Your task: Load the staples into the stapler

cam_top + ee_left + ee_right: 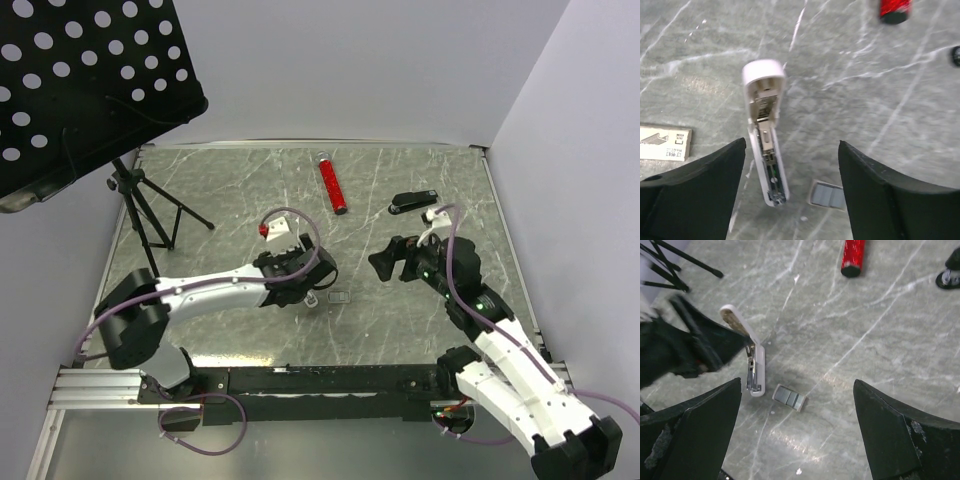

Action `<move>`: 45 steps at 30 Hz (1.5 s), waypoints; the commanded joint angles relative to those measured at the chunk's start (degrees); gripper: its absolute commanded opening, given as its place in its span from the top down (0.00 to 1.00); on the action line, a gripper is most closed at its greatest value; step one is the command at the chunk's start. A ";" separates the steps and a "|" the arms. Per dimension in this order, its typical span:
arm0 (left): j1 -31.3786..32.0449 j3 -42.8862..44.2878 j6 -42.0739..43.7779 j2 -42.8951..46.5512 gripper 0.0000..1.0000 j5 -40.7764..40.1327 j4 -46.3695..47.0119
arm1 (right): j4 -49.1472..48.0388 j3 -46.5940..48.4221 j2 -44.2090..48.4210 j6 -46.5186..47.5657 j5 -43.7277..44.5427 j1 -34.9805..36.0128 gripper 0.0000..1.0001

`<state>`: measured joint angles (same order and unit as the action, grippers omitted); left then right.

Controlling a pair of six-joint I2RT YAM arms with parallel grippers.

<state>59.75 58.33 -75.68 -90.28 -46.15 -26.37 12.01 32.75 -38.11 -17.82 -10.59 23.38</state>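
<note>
The left gripper [792, 150] hangs over the table [230, 190] with its fingers spread wide. Between them, clear of both in the left wrist view, lies the stapler [765, 135]. It is a small white one, hinged open, with its metal channel bare. From the right wrist its lid slants up toward the left gripper's black body, and contact there cannot be told. The staples [827, 195], a short grey strip, lie flat on the table just beside the stapler's near end, apart from it. The right gripper [797, 385] is also spread, empty, and faces the stapler [756, 371] and the strip [789, 398] from the right. A beige box [665, 142] lies to the left. Farther off lie a red tube [333, 183] and a small black object [413, 203]; a tripod [150, 215] stands at the far left.
</note>
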 commanded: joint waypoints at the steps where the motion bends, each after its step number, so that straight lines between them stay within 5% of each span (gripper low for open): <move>1: 0.28 1.36 2.28 7.02 0.18 -0.25 -0.88 | 3.54 6.61 -4.51 -4.31 0.13 0.18 0.00; 12: -14.82 -10.50 20.65 24.79 0.00 13.62 13.35 | 6.88 6.18 -15.03 -5.11 -7.96 0.79 0.00; 21: -35.82 -22.55 33.64 40.52 0.01 31.28 27.67 | 19.27 19.52 -35.00 -9.77 8.56 12.56 0.04; 32: -37.33 -23.44 55.72 47.30 0.01 28.58 38.06 | 28.94 31.31 -51.36 -17.15 16.21 19.68 0.36; 45: -34.08 -25.80 56.43 52.31 0.01 22.51 40.34 | 31.14 36.68 -61.03 -23.22 17.54 22.59 0.70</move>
<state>24.99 33.01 -21.41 -39.09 -21.93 10.37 41.58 67.51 -97.95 -38.11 5.80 45.74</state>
